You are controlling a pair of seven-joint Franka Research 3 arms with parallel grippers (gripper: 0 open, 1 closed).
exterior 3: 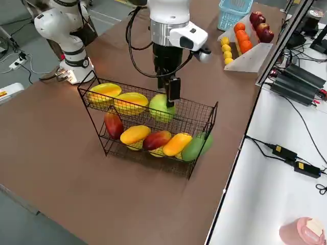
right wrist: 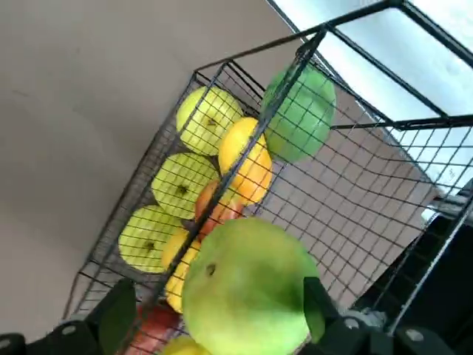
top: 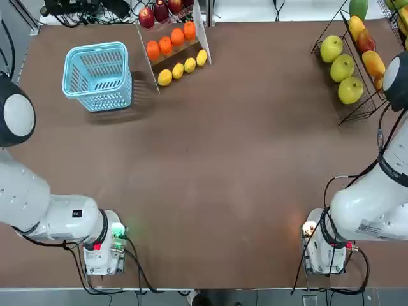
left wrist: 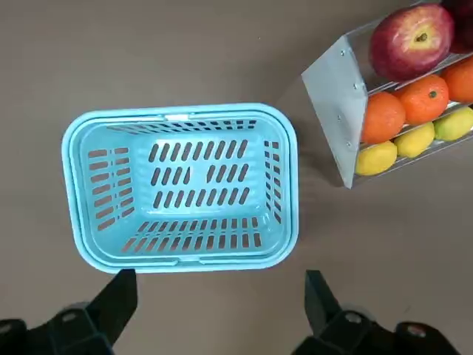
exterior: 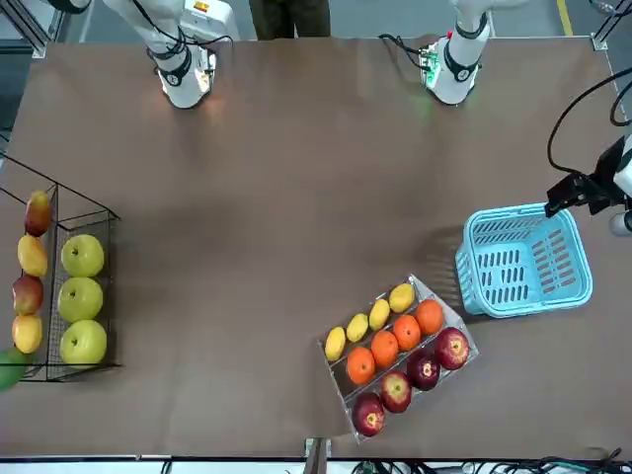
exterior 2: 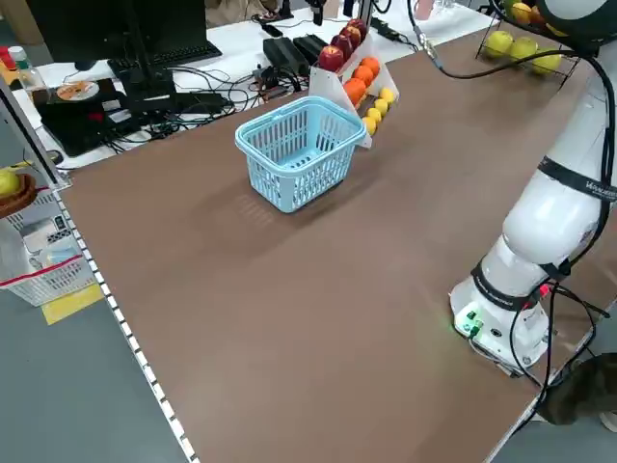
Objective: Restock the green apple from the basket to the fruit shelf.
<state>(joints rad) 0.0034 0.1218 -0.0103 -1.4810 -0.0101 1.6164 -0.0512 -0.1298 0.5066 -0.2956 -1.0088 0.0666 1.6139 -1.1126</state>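
We hover our left gripper point(left wrist: 221, 275), jaws parted, over the basket point(left wrist: 181, 111); our right gripper's point(right wrist: 221, 282) open jaws flank the green apple point(right wrist: 244, 296) on the fruit shelf's point(exterior 3: 212, 113) upper tier

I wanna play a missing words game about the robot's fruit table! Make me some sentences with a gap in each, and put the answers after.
The basket is light ____. In the white stand, the row between the red apples and the lemons is ____. The left tool is over by the basket, and its two fingers are ____. The right tool, also open, is at the black wire ____.

Missing words: blue; oranges; open; fruit shelf.
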